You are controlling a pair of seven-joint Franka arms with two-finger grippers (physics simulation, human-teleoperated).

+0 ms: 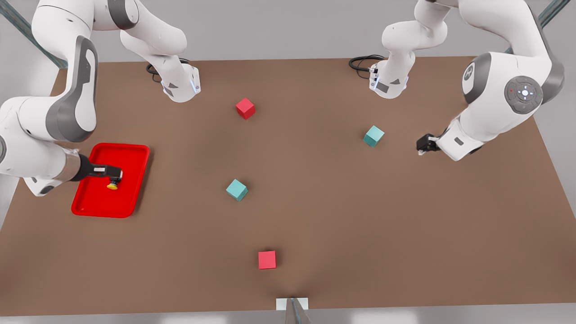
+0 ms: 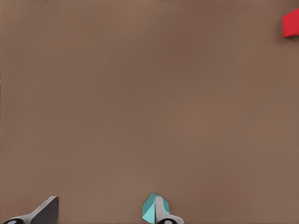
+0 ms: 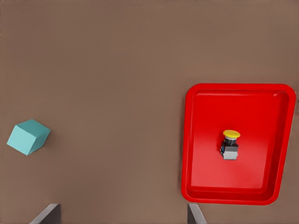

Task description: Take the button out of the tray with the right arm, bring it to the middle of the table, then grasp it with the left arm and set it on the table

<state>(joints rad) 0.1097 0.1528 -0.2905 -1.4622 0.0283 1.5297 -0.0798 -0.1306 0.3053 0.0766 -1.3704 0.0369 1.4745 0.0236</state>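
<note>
The button (image 1: 113,184), a yellow cap on a black base, rests inside the red tray (image 1: 130,155) at the front view's left. In the right wrist view the button (image 3: 230,143) sits near the middle of the tray (image 3: 196,140). My right gripper (image 1: 118,173) hovers beside the tray, not yet above the button and not touching it. It is open (image 3: 121,213), with nothing between its fingers. My left gripper (image 1: 422,145) waits at the front view's right, above the table (image 1: 315,216). It is open too (image 2: 105,213) and holds nothing.
Two red cubes (image 1: 245,108) (image 1: 267,259) and two teal cubes (image 1: 373,136) (image 1: 236,189) lie scattered on the table. One teal cube (image 2: 149,207) sits close to the left gripper. Another teal cube (image 3: 28,136) lies beside the tray.
</note>
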